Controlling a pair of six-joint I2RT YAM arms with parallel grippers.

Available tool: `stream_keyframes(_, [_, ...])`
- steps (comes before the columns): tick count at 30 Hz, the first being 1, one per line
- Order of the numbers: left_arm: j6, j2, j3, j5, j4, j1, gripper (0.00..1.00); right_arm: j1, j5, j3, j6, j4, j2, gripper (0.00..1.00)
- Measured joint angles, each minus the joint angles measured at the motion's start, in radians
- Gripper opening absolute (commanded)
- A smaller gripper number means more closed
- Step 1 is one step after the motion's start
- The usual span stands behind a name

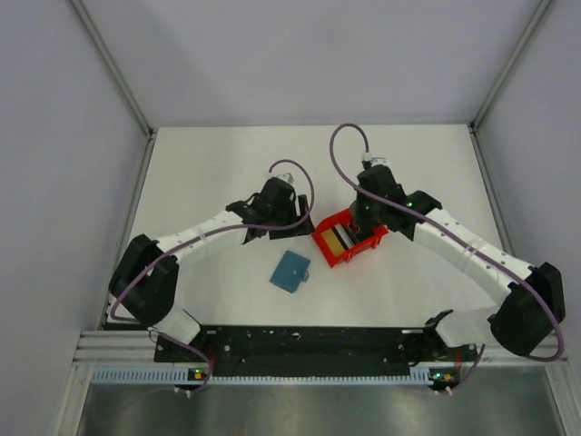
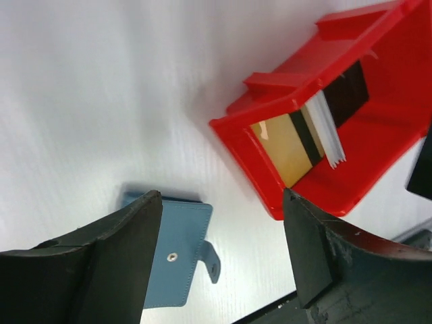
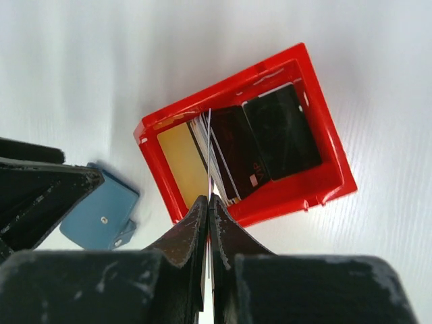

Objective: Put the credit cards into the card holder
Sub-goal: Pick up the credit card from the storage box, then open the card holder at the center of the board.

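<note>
One red bin (image 3: 290, 197) sits just right of centre in the top view, and all the credit cards (image 3: 256, 145) but the one in my right gripper are inside it. One gold card (image 3: 182, 158) lies flat at its left end, and two dark cards lie flat to the right, one maroon (image 3: 236, 148) and one black (image 3: 283, 131). Between the gold and the maroon stands a bundle of thin cards on edge, too tightly packed to count.

The right end effector (image 3: 208, 202) is above the bin's far side, clenched with its fingers pressed together on the edge of a thin white card (image 3: 210, 162) from that bundle.

One card holder (image 1: 290, 271), teal and folded shut with its snap tab showing, lies on the table (image 1: 209, 173) at lower left of the bin, apart from it. The left end effector (image 2: 223, 253) hangs released above it with its two fingers spread wide, gripping nothing.
</note>
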Motion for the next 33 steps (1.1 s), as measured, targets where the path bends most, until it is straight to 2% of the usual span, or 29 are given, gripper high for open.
stream_keyframes(4, [-0.009,-0.048,0.002,-0.117,-0.106,0.016,0.86,0.13,0.237,0.087,0.14,-0.116,0.022,0.0])
stream_keyframes(5, [-0.016,-0.068,-0.001,-0.14,-0.13,0.029,0.97,0.156,0.288,0.108,0.173,-0.135,0.033,0.0])
stream_keyframes(11, [-0.056,-0.249,-0.13,-0.21,-0.183,0.152,0.98,0.354,0.509,0.244,0.333,-0.256,0.19,0.0])
stream_keyframes(20, [-0.084,-0.41,-0.318,-0.229,-0.246,0.201,0.98,0.517,0.568,0.317,0.428,-0.328,0.334,0.0])
stream_keyframes(33, [-0.114,-0.518,-0.427,-0.235,-0.306,0.215,0.98,0.61,0.54,0.413,0.529,-0.335,0.496,0.0])
